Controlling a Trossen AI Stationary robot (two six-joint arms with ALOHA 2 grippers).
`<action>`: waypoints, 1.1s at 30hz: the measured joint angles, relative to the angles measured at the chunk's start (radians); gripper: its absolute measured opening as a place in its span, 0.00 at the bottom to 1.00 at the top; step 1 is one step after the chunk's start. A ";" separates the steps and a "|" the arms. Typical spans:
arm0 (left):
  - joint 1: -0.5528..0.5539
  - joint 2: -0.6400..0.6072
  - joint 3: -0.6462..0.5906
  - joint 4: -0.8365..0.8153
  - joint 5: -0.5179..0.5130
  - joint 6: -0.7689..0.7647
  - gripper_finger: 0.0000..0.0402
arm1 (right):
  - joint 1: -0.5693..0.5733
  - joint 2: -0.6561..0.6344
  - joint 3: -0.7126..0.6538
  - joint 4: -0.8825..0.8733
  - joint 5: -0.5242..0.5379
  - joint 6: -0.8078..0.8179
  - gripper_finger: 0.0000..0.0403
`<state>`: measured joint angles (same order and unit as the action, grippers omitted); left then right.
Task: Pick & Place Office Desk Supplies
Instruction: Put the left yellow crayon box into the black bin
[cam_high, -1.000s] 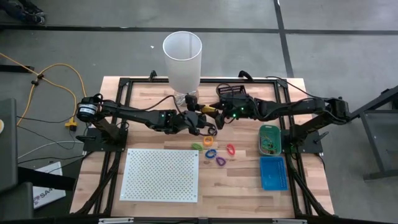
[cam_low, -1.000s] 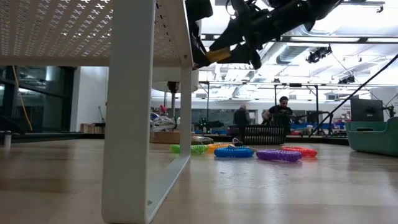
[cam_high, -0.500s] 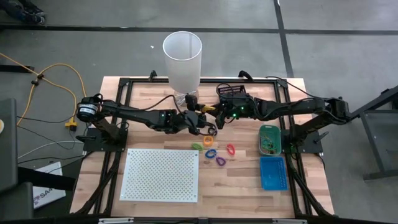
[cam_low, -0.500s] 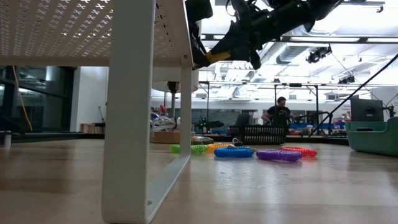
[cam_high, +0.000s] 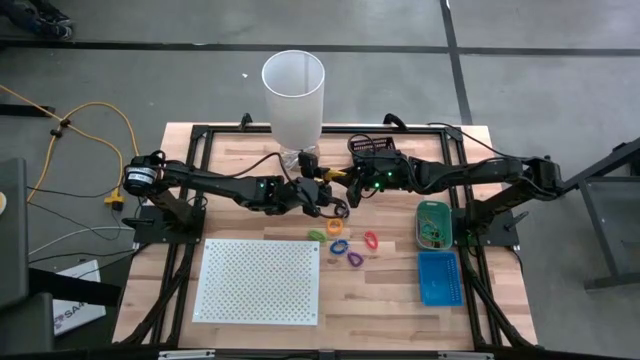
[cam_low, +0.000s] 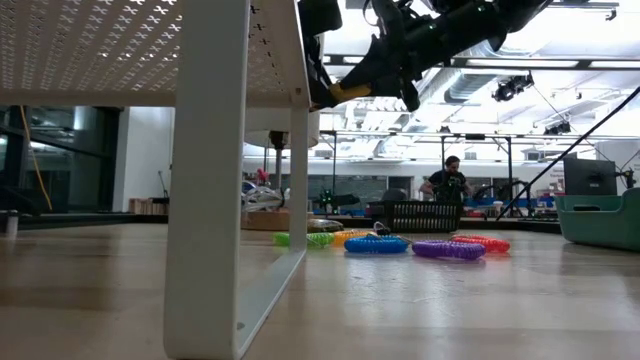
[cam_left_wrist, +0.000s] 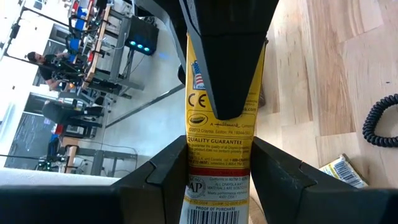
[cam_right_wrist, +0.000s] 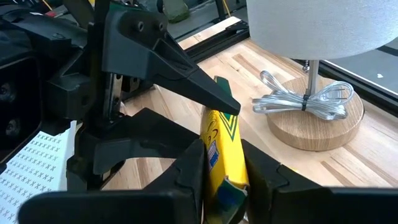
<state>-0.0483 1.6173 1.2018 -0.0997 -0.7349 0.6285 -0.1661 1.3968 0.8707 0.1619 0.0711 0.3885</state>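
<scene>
Since a second ago almost nothing on the table has shifted; the one change is at the right gripper (cam_high: 345, 180), whose fingers have drawn in onto the yellow crayon box (cam_high: 338, 176) that the left gripper (cam_high: 326, 192) also clamps, which I read as a hand-over about to complete. In the high view both arms meet above the table's middle, just in front of the white lamp (cam_high: 294, 95), with the coloured coil loops (cam_high: 343, 246) lying nearer the perforated board (cam_high: 260, 279). In the low view the box (cam_low: 349, 91) hangs high in the air, tilted, its long axis slanting. In the left wrist view the box (cam_left_wrist: 221, 165) runs lengthwise straight out from between that gripper's fingers into the opposing fingers. In the right wrist view the box (cam_right_wrist: 222, 149) sits pinched edge-on, pointing towards the left gripper.
</scene>
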 joint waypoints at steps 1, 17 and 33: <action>0.000 0.000 0.000 0.000 0.000 0.000 0.38 | 0.000 0.000 0.000 0.000 0.000 0.000 0.17; 0.000 0.000 0.000 0.001 0.003 0.020 0.46 | 0.000 0.000 0.000 0.000 0.000 0.000 0.16; 0.000 0.000 -0.001 0.000 0.026 0.028 0.55 | 0.000 0.000 0.000 -0.060 -0.002 0.008 0.16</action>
<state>-0.0483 1.6176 1.2011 -0.0994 -0.7085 0.6566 -0.1665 1.3968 0.8707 0.1017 0.0695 0.3965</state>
